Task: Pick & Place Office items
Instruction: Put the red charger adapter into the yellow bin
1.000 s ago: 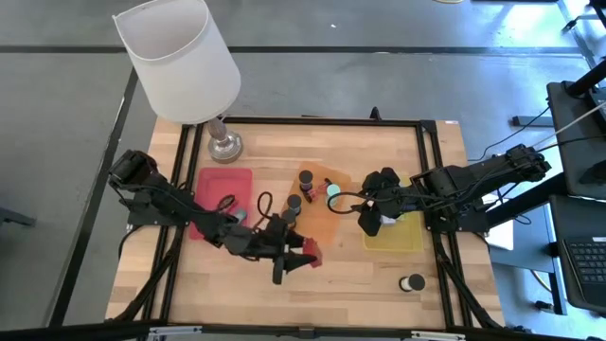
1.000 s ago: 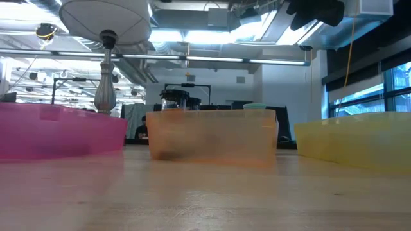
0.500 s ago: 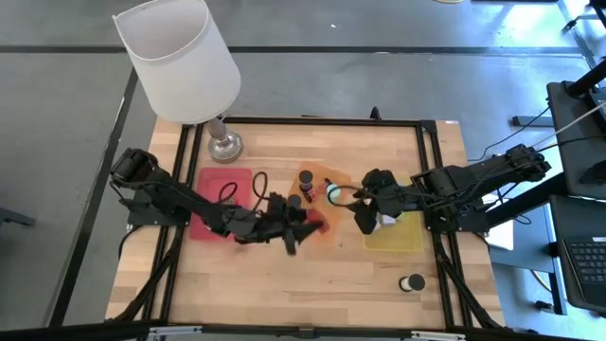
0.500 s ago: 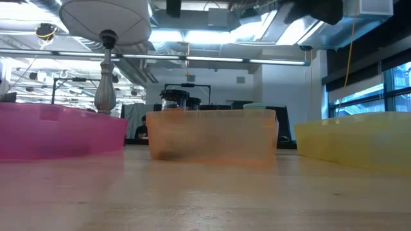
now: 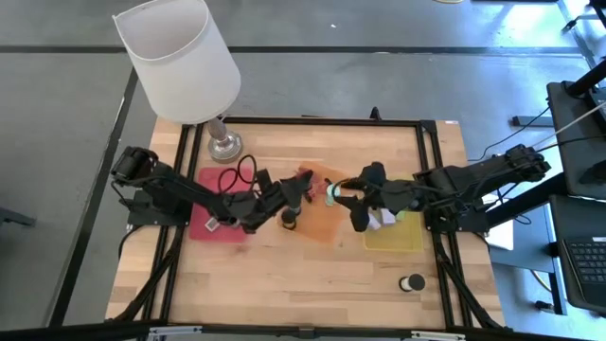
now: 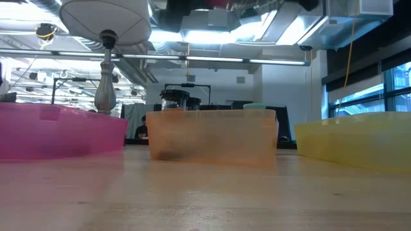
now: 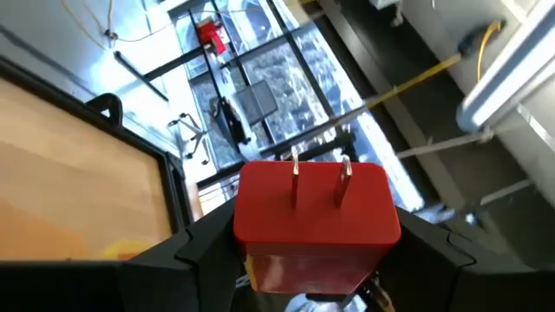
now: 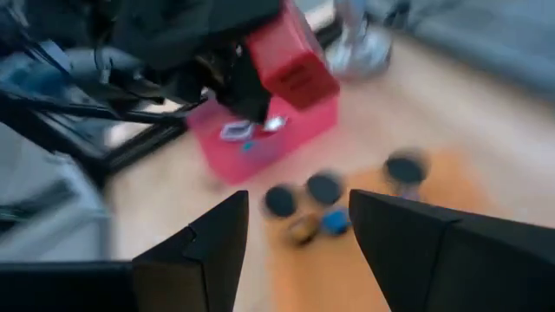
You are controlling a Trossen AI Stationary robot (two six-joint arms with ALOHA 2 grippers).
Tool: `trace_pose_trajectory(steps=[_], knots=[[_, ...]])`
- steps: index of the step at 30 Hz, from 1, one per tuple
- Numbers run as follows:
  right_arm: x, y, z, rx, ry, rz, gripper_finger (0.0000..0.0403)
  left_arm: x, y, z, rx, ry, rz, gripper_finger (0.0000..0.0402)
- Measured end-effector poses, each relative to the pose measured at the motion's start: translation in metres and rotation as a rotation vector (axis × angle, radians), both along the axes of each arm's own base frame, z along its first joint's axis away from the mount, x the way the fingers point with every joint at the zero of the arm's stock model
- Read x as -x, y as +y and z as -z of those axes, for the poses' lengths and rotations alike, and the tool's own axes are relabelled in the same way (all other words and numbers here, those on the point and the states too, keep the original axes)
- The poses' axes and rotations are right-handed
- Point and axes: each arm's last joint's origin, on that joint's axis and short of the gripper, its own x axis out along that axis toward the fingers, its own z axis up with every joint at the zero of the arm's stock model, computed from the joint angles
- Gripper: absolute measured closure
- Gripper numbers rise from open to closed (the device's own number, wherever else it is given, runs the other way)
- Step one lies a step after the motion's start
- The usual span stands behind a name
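**Sorting in progress: red plug block in transit, one item still loose**

Change since the earlier frame: the left end effector (image 5: 299, 192) has swung up from the front of the tabletop to the back left part of the orange tray (image 5: 322, 227), carrying the red plug block (image 7: 314, 221); the right end effector (image 5: 364, 220) has shifted slightly toward the centre.

Left end effector: clenched on the red plug block, two metal prongs facing outward, held above the orange tray's left side.

Right end effector: fingers parted with nothing visible between them, hovering between the orange tray and the yellow tray (image 5: 396, 235).

Done, by judgement: several black round items (image 8: 323, 187) and a teal round one (image 5: 332, 193) lie in the orange tray; small flat pieces lie in the pink tray (image 5: 201, 227).

Left: the carried block is not yet set down; one black roll (image 5: 413, 282) stands alone near the front right.

Surface: pale wooden tabletop (image 5: 312, 275) in a black frame; a lamp (image 5: 180, 57) with a white shade at the back left.

Room: grey floor, glazed walls, ceiling ducts and strip lights.
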Motion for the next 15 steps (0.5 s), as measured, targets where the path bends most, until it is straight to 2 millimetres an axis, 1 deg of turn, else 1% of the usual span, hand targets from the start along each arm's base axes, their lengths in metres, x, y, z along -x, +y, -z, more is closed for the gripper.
trace_pose_trajectory(steps=[3,7,11,15], knots=[[-0.002,-0.004,-0.003,0.239,0.019,-0.037,0.0199,-0.001,0.006,0.000,0.047,-0.045,-0.016,0.0178],[-0.006,-0.007,-0.009,0.431,0.014,-0.105,0.0199,-0.002,0.014,0.000,0.085,-0.082,-0.048,0.0178],[-0.011,-0.009,-0.016,0.549,-0.028,-0.136,0.0193,-0.002,0.020,-0.004,0.104,-0.137,-0.060,0.0178],[-0.015,-0.013,-0.024,0.547,-0.105,-0.098,0.0161,-0.002,0.025,-0.008,0.104,-0.177,-0.073,0.0178]])
